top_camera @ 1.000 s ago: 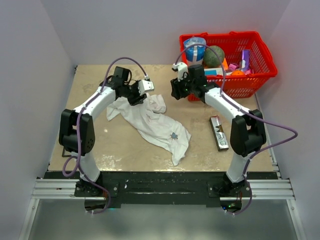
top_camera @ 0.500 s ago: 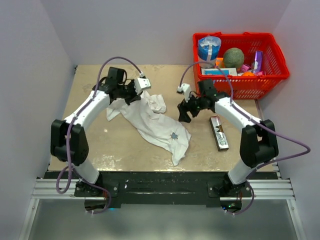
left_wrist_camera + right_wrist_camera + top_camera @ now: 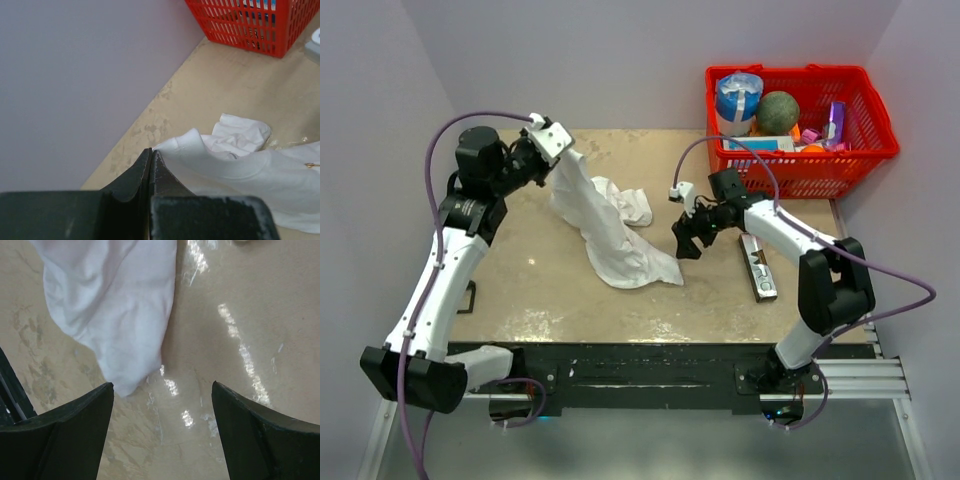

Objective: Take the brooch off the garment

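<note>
Nearest: shirt (image 3: 620, 250) low end heaped on tabletop (image 3: 520, 290), hem corner just left of right pincer (image 3: 682, 240), close but apart. Same corner in right wrist view, ahead-left of right pincer (image 3: 161, 385); fingers (image 3: 75, 440) spread wide, only bare tabletop between them. Silver bar (image 3: 758, 265) near, to right of that pincer, untouched.

Brooch (image 3: 311, 164): not found from above. Likely the tiny gold sliver at edge of left wrist view, on shirt's draped panel, below and well ahead of left pincer (image 3: 151, 152). Seen edge-on, long axis roughly level across that view, no star shape readable. Judged nearer right pincer than left, off to its left on the cloth. Leftward reach over hem needed, by that judgement. Exact spot relative to right pincer: cannot tell.

Farther: left pincer (image 3: 560, 152) raised off tabletop, pressed together on shirt's collar edge, cloth hanging from it. Shirt's long axis slanting from left pincer down toward right pincer. Basket (image 3: 800, 175) farthest, far-right of right pincer.

Versus one second ago: left arm then low over flat shirt, now up and swung left, shirt hauled into a drape. Brooch then face-up on near-right part, now gone from top view. Right pincer then up by basket, now down beside hem and spread wider. Basket shifted right.
</note>
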Action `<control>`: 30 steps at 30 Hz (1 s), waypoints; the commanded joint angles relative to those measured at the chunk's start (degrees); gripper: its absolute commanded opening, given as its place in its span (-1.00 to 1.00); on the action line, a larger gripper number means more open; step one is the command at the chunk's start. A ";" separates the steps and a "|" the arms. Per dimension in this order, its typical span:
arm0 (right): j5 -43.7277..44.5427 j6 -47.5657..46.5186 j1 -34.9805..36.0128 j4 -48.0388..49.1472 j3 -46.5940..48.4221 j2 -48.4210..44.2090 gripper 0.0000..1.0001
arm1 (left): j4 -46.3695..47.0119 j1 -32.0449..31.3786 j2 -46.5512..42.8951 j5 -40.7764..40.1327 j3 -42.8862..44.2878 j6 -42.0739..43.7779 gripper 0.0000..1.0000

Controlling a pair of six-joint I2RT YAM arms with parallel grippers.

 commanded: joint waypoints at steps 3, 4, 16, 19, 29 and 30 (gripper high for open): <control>-6.11 5.70 1.00 4.50 12.06 6.45 0.67 | -4.68 0.19 -3.39 -3.93 -5.01 -0.75 -1.00; -5.94 5.71 1.70 4.33 13.29 7.51 0.66 | -6.96 0.19 -3.66 -4.11 -5.70 -0.31 -1.00; 2.12 3.77 8.73 6.34 8.38 11.21 0.65 | -23.68 3.36 -17.11 -13.44 -26.54 13.43 -0.24; 11.36 5.00 11.45 8.62 6.80 12.44 0.49 | -21.59 3.18 -13.96 -8.96 -22.79 4.92 0.24; 16.65 3.51 12.34 8.72 9.70 8.49 -0.74 | -10.59 1.34 6.51 1.86 -15.38 -10.51 0.34; 16.65 3.42 12.25 8.63 9.70 7.96 -0.73 | -10.50 1.34 8.54 3.17 -15.38 -10.24 0.31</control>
